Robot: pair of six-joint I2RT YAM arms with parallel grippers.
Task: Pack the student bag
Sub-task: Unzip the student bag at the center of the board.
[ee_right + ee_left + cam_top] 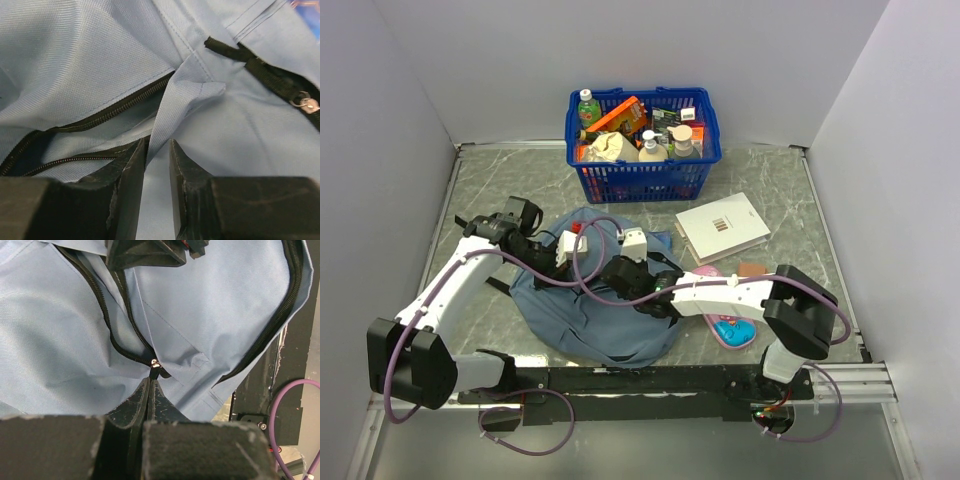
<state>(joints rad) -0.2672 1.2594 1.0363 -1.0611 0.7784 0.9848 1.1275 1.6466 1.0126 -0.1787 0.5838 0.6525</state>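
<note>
Grey marbled tabletop point(500, 180) between plain white walls point(620, 50)

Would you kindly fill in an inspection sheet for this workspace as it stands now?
Surface: grey marbled table, with a dark rail at the near edge.
Job's things: student bag lies flat by the arm bases, one zip partly open.
Clutter: blue basket of bottles and packets at the far edge; white book and pink pencil case to the right of the bag.
Grippers: left gripper shut on the zip pull; right gripper slightly open, closing on a fabric strip of the bag.
Cables: purple cables loop along both arms.
Surroundings: plain white walls.
</note>
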